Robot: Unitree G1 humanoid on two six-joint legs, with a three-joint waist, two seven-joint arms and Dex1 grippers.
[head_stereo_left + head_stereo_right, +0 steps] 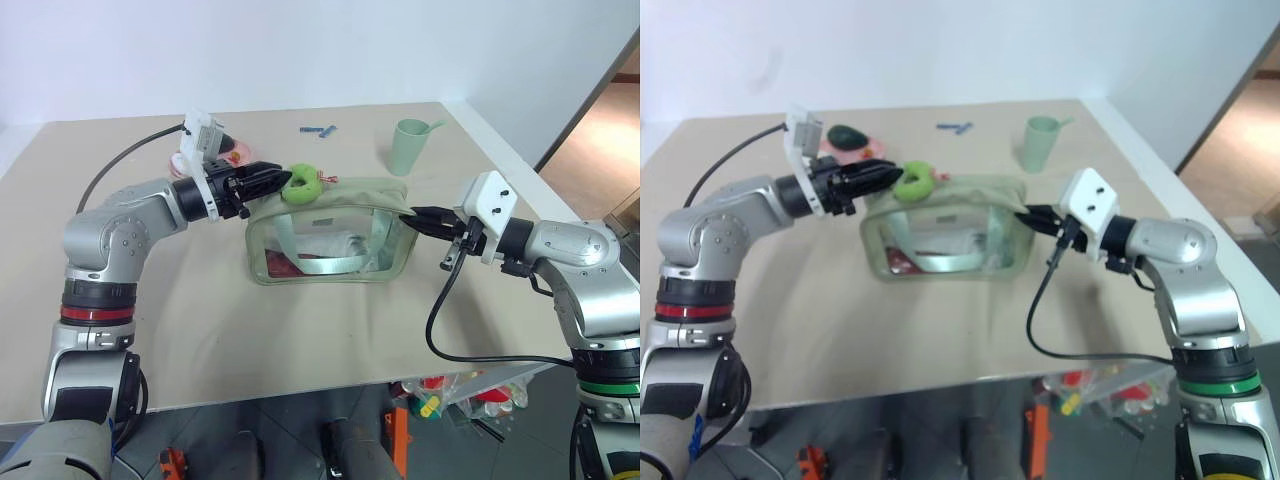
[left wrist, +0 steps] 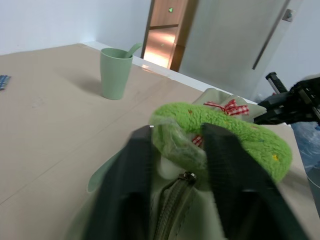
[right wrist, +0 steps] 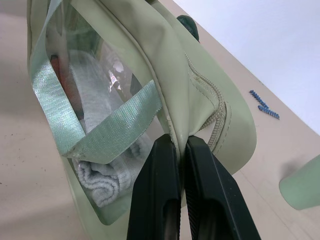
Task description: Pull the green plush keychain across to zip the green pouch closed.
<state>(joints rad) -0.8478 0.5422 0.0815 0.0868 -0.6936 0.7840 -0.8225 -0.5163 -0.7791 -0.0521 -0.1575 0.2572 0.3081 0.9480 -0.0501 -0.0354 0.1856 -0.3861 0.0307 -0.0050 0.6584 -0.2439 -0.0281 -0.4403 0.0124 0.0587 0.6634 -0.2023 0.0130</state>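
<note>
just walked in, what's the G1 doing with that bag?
It's zipping the green pouch shut on the table. The right gripper pinches the pouch's end fabric, bracing it. The left gripper sits at the other end, fingers open either side of the green plush keychain on the zipper pull.

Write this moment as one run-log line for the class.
left claw: open around plush ring | right claw: shut on pouch end | ring: at pouch's left end | stage: zip pull pending
</note>
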